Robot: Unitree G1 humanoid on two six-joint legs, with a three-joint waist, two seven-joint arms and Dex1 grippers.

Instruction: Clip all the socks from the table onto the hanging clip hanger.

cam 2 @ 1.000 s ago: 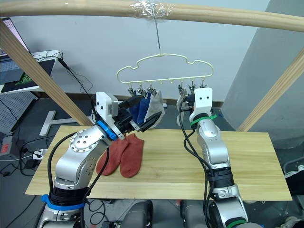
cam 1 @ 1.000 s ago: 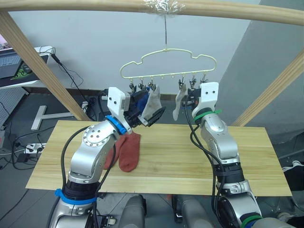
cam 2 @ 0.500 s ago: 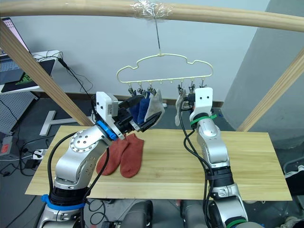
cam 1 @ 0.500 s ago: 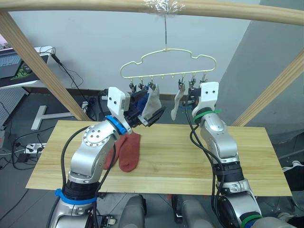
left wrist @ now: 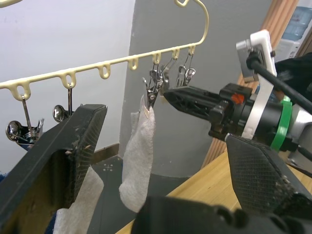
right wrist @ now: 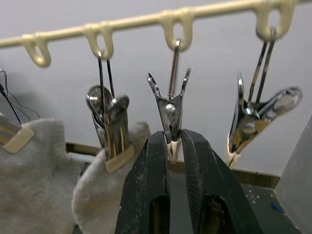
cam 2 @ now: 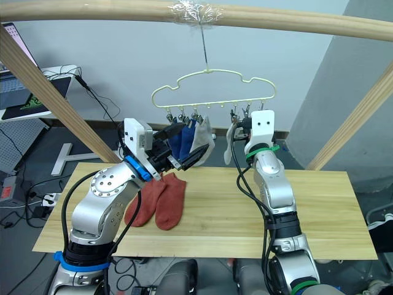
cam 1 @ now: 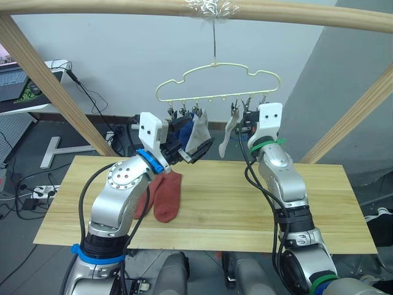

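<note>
The table lies nearest, a broad span of pale planks, and on it the two rust-red socks rest side by side, below and behind the left gripper's fingertips. Up from there, the left gripper is raised off the table with its black fingers spread wide apart, nothing between them; one light grey sock hangs right at its fingertips, and the blue socks dangle just behind that, close against the gripper's upper finger.

Across the gap, the right gripper is lifted to the hanger's bottom bar. Its two fingers are pressed nearly together on the lower tip of a bare metal clip, pinching it between the pads. Just to one side of those fingers a second clip holds the other light grey sock, which droops beside the gripper; on the other side a further clip hangs empty.

Farthest back, the clip hanger hangs by its hook from the round wooden pole, pale cream wire with its row of clips, directly above both sets of fingers.
</note>
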